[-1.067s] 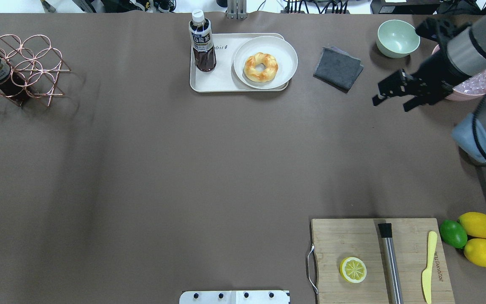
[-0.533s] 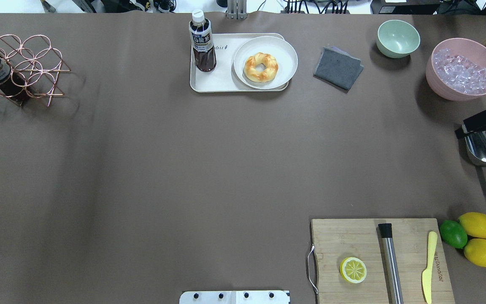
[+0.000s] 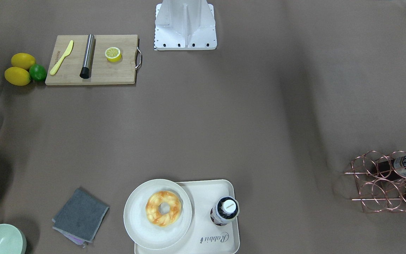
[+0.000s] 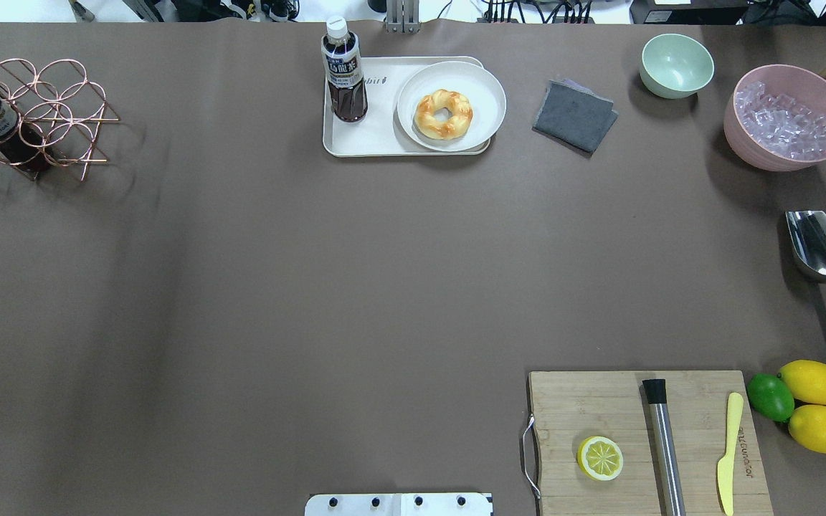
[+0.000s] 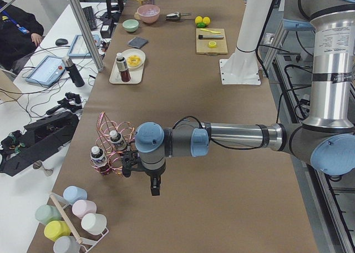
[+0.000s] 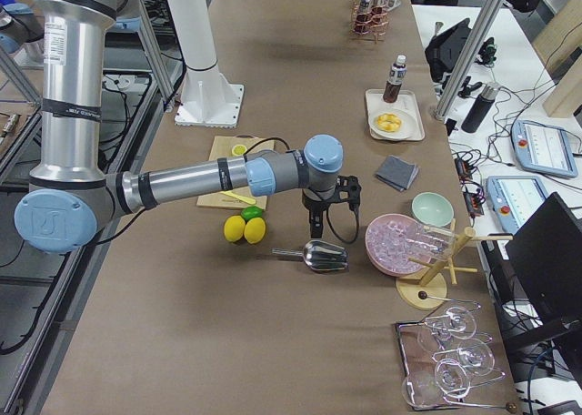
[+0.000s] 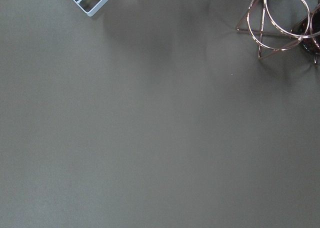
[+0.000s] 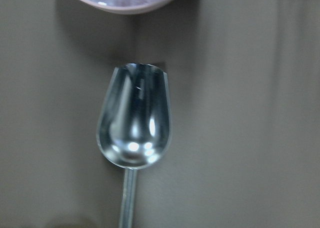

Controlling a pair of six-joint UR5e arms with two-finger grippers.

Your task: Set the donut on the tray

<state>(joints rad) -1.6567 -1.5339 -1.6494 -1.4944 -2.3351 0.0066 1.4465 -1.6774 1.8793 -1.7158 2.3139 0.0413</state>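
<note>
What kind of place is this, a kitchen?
Most likely a robot testing lab, set up like a snack bar. A big robot arm reaches over the table, a control tablet sits beside it, and a donut waits on a plate.

Tray (image 4: 381,118) script half hidden behind bottle (image 4: 343,72), pink bowl (image 8: 125,7) cut off, scoop (image 8: 135,118) blurred and cropped

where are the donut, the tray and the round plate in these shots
donut (image 4: 424,115), overhead exterior view, left side of its ring
round plate (image 4: 488,97), overhead exterior view, bare right rim
tray (image 4: 382,130), overhead exterior view, bare floor left of the round plate
</note>
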